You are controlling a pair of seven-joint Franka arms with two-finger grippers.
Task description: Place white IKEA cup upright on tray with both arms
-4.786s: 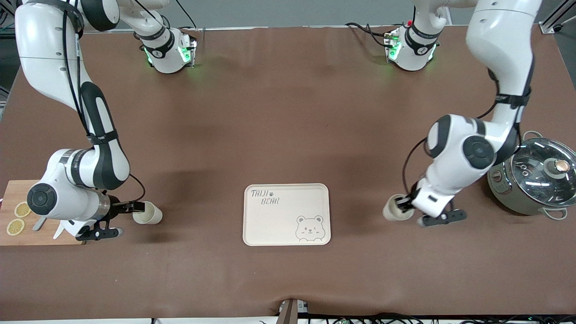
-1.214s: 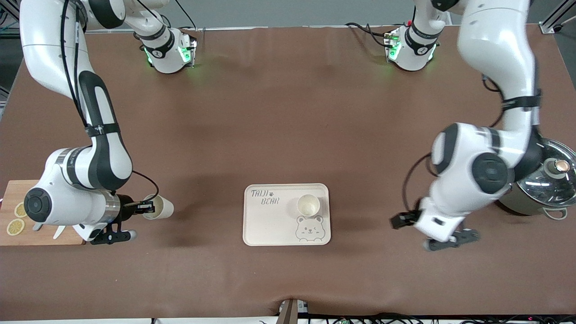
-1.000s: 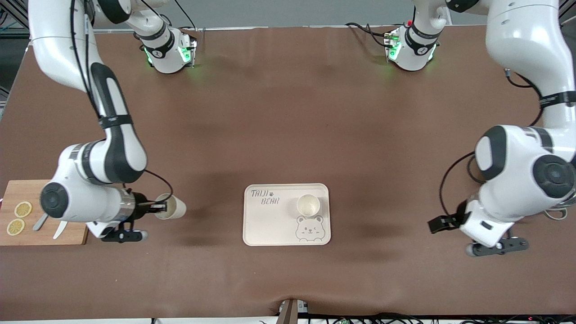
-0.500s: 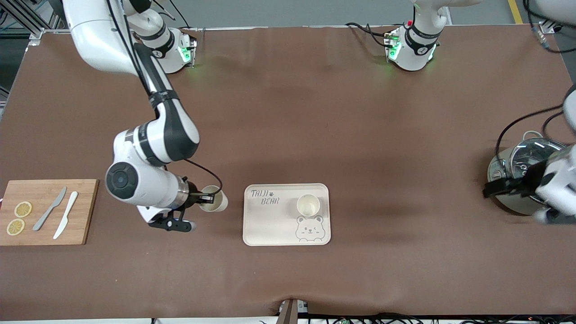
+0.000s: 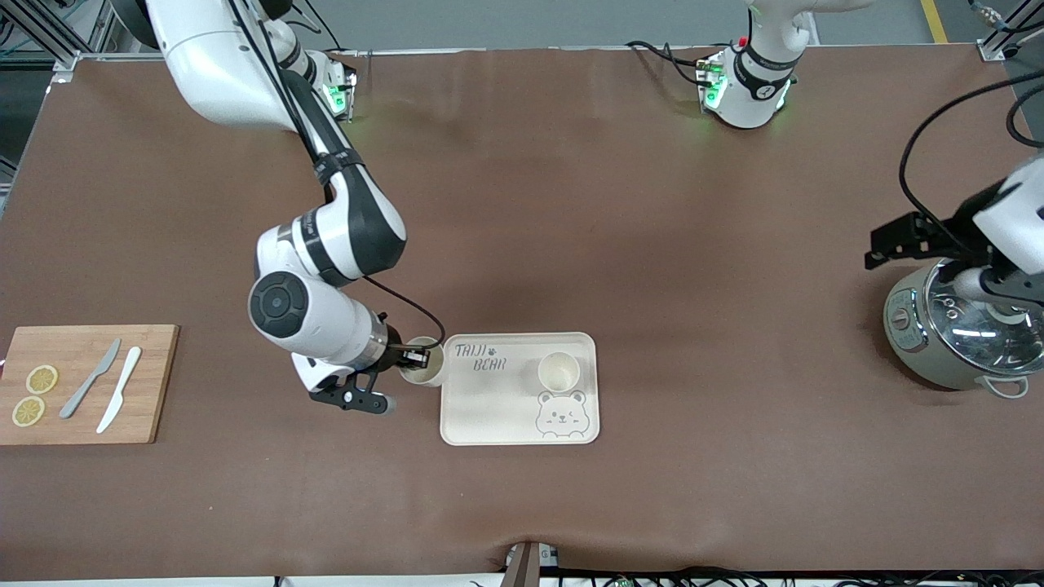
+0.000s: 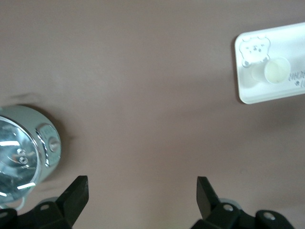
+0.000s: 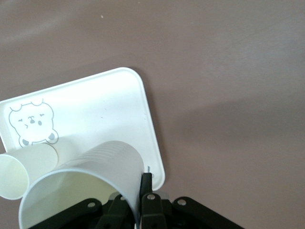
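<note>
Cutting board (image 5: 81, 383) with 2 lemon slices (image 5: 34, 395) and 2 knives (image 5: 104, 389) sits at the right arm's end of the tabletop (image 5: 522, 204), not involved. Right gripper (image 5: 418, 359) has jaws clamped on the rim of a white cup (image 5: 422, 372), one finger inside, one outside, probably so the cup hangs mouth-up and can go down upright; it is just over the tray (image 5: 489, 408) edge at the right arm's end, by the TAIJI BEAR lettering (image 5: 479, 357). A 2nd cup (image 5: 559, 372) already stands upright on the tray above the bear drawing (image 5: 560, 414), so the free spot is the lettering end. Left gripper (image 5: 897, 240), jaws apart and empty, is up over the tabletop beside the steel pot (image 5: 962, 326), moving clear of the tray. Right wrist view shows the rim pinch and the cup (image 7: 81, 186) wall close up, which the front view hides under the wrist. Left wrist view shows the wide gap between its fingers (image 6: 76, 193), plus tray (image 6: 252, 93) and pot (image 6: 24, 148) far off.
</note>
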